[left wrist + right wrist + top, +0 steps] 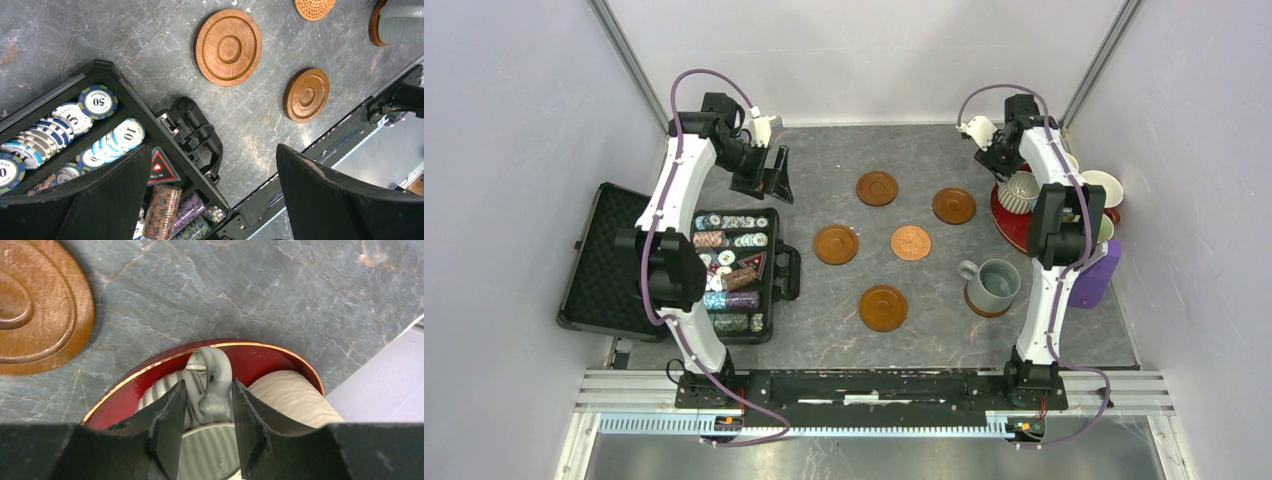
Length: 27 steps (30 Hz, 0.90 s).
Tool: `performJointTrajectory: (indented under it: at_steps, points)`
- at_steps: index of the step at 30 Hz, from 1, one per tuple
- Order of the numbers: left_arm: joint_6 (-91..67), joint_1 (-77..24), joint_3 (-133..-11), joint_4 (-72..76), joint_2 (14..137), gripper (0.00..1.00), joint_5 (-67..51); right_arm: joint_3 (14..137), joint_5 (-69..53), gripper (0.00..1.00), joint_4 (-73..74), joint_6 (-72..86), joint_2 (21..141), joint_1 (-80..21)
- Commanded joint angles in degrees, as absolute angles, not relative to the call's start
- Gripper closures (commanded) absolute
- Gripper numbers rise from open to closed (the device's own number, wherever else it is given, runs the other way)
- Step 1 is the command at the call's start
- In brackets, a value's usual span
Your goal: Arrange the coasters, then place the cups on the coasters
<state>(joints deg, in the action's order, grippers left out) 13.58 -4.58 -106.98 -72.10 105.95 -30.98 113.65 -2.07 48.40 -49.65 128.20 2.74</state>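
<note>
Glossy brown and ringed, the nearest coaster (883, 308) lies flat and bare at lower centre of the overhead view. To its right the grey-blue mug (996, 283) stands upright, mouth up, with its handle pointing to frame left. Only a brown crescent of the sixth coaster (987, 313) shows under its base.

Farther up the frame, a dark coaster (836, 244) and the copper patterned coaster (911, 242) sit side by side without touching. Beyond them lie a far-left coaster (877, 188) and a far-right coaster (954, 206). That makes six coasters: five bare and one covered.

At frame right the red tray (1007, 222) carries the other mugs. The right arm (1056, 225) crosses it, so they cannot be counted. What shows is the ribbed mug (1022, 190), two cream mugs, and a pale green mug.

In the right wrist view the ribbed mug's handle arches toward frame top, its loop running up and down the picture. The lower part of the mug is cut off by the fingers and the frame edge. The right gripper (208, 387) straddles that handle, with one finger (250, 425) against it and a thin slit at the other. Whether it is clamped I cannot tell.

The left gripper (212, 149) is spread wide with nothing between its fingers. It hangs at upper left of the overhead view, above the open chip case (599, 265).
</note>
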Motion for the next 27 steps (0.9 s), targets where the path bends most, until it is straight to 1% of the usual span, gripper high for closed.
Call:
performJointTrajectory:
  at_steps: [1,4,8,17,22,26,27]
  points:
    - [13.71,-4.27,-109.16,-71.74,105.2,0.0,-31.33,112.63,-3.27,0.53,54.96,-52.15,127.09,3.25]
    - [13.65,-4.22,-109.26,-71.74,105.38,0.0,-31.38,113.73,-3.96,0.52,56.96,-53.5,128.57,3.25]
    - [13.65,-4.26,-109.25,-71.73,105.32,0.0,-31.28,114.7,-3.56,0.53,59.61,-55.63,130.49,3.25]
    - [13.69,-4.27,-108.9,-71.76,105.2,0.0,-31.12,114.34,-1.11,0.55,59.43,-59.52,132.12,3.25]
    - [13.76,-4.23,-108.99,-71.72,105.21,0.0,-30.82,114.4,-0.35,0.61,57.92,-61.31,132.28,3.25]
    - [13.87,-4.24,-108.98,-71.76,105.03,0.0,-30.67,115.14,0.35,0.75,58.57,-62.93,130.99,2.99]
    - [13.86,-4.22,-108.98,-71.74,105.03,0.0,-30.63,115.01,0.16,0.81,58.75,-63.42,130.35,2.94]
